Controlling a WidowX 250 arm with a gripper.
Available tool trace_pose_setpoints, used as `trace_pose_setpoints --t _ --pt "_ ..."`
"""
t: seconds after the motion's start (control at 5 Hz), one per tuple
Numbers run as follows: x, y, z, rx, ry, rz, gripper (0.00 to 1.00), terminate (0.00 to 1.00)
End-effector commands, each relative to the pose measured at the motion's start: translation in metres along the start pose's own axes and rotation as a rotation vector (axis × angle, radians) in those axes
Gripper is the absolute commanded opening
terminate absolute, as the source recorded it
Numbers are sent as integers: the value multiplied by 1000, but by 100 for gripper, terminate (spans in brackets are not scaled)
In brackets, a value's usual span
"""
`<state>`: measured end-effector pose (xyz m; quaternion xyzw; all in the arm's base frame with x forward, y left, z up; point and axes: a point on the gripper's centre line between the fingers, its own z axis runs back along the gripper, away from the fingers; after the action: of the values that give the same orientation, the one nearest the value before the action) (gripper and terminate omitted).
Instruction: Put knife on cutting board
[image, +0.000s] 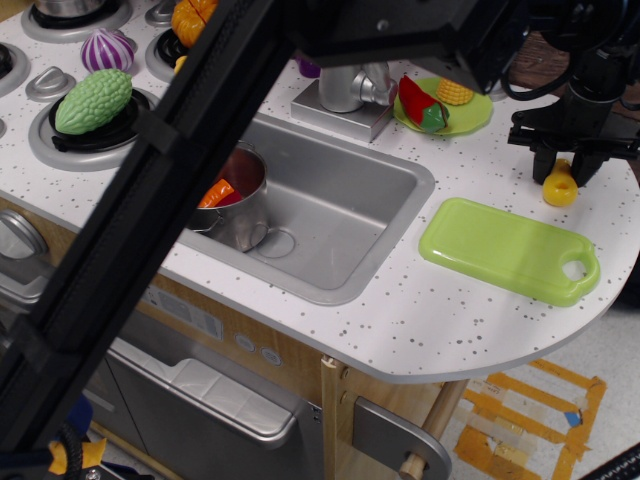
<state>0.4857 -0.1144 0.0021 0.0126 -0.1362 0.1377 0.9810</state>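
The knife (560, 187) shows as a yellow bulbous handle on the speckled counter at the far right; its blade is hidden under my gripper. My gripper (565, 168) is directly over it, its two black fingers (541, 165) closed in on either side of the handle's top. The lime-green cutting board (500, 247) lies flat on the counter just in front of and to the left of the knife, with its handle hole (576, 267) at the right corner. Nothing lies on the board.
A round green plate (470, 118) with toy food sits behind the board. The sink (340, 205) holds a metal pot (240, 205), with the faucet base (345, 95) behind it. Toy vegetables sit on the burners at left. A black arm beam (180, 170) crosses the foreground.
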Motion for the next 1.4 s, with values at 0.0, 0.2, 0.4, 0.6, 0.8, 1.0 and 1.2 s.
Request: trace_pose_setpoints --t 0.0,0.2,0.4,0.6,0.8,1.0,1.2 --pt "6 6 39 37 -12 42 0 0" --pt "-1 6 65 105 -12 45 0 0" --pt "-12 10 81 154 -7 56 0 0" --pt "-27 17 84 172 -12 70 0 0" --pt "-40 26 84 175 -12 87 0 0" --pt "-49 33 82 152 -1 95 0 0" --pt "-62 35 84 140 -1 107 0 0"
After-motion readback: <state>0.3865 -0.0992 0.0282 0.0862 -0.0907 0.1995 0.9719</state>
